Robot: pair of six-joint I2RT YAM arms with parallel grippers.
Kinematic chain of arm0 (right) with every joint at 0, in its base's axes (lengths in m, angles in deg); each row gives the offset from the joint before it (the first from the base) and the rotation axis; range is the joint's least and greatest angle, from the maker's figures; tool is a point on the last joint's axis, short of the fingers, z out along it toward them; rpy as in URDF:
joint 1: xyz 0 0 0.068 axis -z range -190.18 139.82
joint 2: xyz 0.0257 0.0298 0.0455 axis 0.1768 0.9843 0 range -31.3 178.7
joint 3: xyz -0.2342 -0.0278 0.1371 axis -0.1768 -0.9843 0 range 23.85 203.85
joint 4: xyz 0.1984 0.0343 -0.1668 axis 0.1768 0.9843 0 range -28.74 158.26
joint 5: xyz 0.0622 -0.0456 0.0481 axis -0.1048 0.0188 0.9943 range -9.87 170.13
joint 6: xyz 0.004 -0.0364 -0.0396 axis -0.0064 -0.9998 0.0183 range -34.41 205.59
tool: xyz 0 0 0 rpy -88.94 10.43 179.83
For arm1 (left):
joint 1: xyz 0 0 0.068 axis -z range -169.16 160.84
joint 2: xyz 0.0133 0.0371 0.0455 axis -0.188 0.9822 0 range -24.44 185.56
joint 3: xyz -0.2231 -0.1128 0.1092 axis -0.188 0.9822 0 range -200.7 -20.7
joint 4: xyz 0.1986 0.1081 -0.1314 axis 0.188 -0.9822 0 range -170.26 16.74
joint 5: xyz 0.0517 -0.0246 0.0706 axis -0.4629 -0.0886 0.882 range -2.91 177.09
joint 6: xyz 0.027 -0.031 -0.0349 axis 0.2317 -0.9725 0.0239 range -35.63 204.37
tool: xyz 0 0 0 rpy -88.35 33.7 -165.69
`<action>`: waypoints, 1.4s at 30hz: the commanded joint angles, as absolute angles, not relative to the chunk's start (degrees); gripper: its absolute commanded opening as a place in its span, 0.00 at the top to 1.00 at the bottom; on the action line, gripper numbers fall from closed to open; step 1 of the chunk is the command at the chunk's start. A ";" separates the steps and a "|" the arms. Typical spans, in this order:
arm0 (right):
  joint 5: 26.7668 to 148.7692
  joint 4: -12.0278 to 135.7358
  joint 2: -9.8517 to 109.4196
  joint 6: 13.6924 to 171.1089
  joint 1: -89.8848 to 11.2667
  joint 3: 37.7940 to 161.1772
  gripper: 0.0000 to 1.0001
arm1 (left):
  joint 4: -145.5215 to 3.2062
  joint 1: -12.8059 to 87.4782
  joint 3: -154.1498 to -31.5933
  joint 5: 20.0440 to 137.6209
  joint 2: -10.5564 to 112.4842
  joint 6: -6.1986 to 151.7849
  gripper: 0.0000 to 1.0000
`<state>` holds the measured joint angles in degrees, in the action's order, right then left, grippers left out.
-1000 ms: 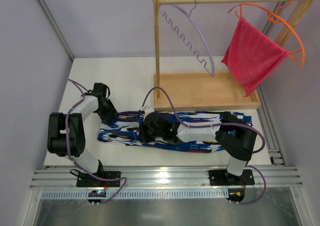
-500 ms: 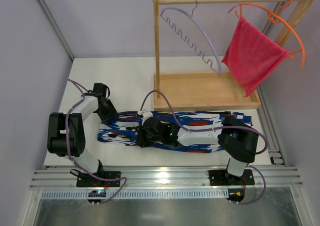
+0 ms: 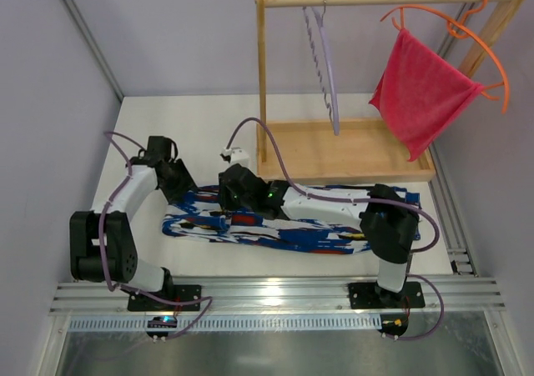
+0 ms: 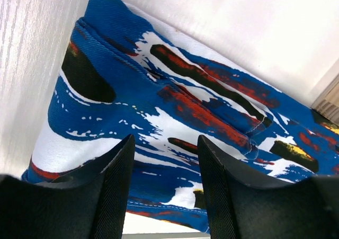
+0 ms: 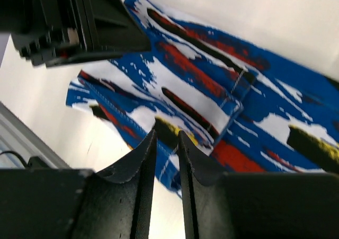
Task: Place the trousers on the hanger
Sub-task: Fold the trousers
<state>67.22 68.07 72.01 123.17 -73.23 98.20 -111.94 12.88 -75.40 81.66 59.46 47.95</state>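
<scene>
The trousers (image 3: 250, 228) lie flat along the near part of the white worktop (image 3: 200, 126), stretched left to right in front of a wooden rack (image 3: 262, 76), whose tray base (image 3: 350, 151) borders their far edge. They are not on the hanger (image 3: 328, 67), which hangs by its metal hook from the rack's top rail, turned almost edge-on to the overhead camera and well apart from the fabric. On the same rail to the right hangs an orange hanger (image 3: 494, 67) carrying a pink-red cloth (image 3: 421, 92). Both arms reach toward the left end of the trousers. The left tool (image 4: 165, 141) hangs over that end with its two fingers clearly apart; nothing sits between them, and its wrist view shows the blue cloth with white, red and black patches lying below the gap. The right tool (image 5: 167, 135) reaches in from the right, just beside the left one, whose black body fills the upper left of the right wrist view. Its fingers stand only slightly apart, a narrow slit between them, and no fabric is pinched there; the trousers' end and bare worktop show beyond the tips.
</scene>
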 commanded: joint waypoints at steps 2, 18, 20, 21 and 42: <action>67.98 71.54 80.22 118.91 -72.58 107.49 0.74 | -113.34 12.51 -76.42 80.94 59.05 49.66 0.48; 65.72 71.19 78.13 116.97 -77.15 98.38 0.74 | -112.72 12.33 -80.11 86.22 67.15 48.16 0.46; 65.10 71.72 76.99 117.22 -77.07 98.21 0.74 | -113.69 12.42 -80.29 85.86 65.65 48.86 0.46; 65.10 71.89 76.55 117.75 -76.98 98.12 0.74 | -114.21 12.42 -80.55 86.21 63.99 49.13 0.46; 70.54 63.11 80.41 133.48 -70.39 96.63 0.46 | -110.71 12.33 -60.08 83.40 46.13 38.33 0.45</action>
